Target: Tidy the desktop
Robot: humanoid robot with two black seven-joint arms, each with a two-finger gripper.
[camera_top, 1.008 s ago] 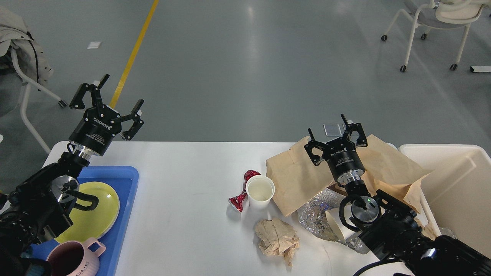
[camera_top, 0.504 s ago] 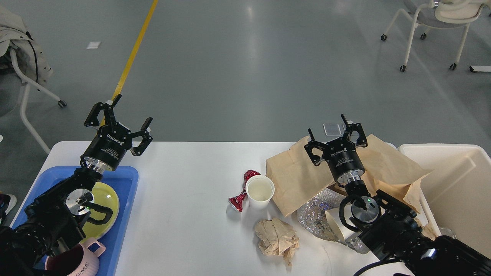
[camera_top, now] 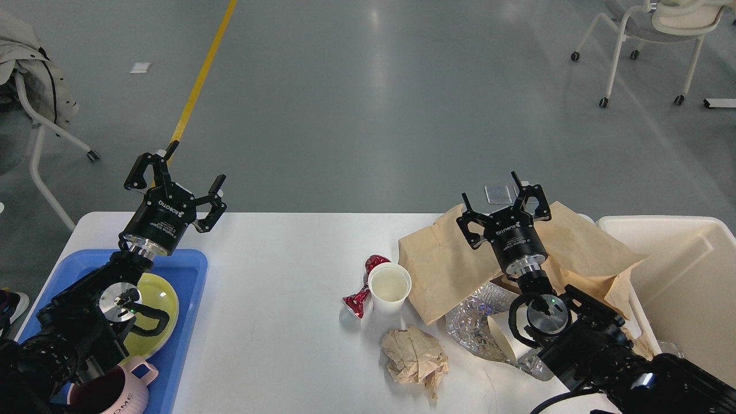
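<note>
The white desktop (camera_top: 276,287) holds litter at its middle and right: a white paper cup (camera_top: 390,286), a crushed red wrapper (camera_top: 361,290), a crumpled brown paper ball (camera_top: 415,355), a large brown paper bag (camera_top: 460,259) and a silver foil wrapper (camera_top: 474,322). My left gripper (camera_top: 175,181) hovers open and empty above the far left edge, over the blue tray's back corner. My right gripper (camera_top: 505,202) stands open above the paper bag, holding nothing.
A blue tray (camera_top: 178,322) at the left carries a yellow-green plate (camera_top: 161,313) and a pink mug (camera_top: 112,391). A cream bin (camera_top: 684,276) sits at the right edge. Chairs (camera_top: 650,34) stand on the grey floor beyond the table.
My left arm sank a little, staying above the tray's back edge, then settled. The right arm stayed still.
</note>
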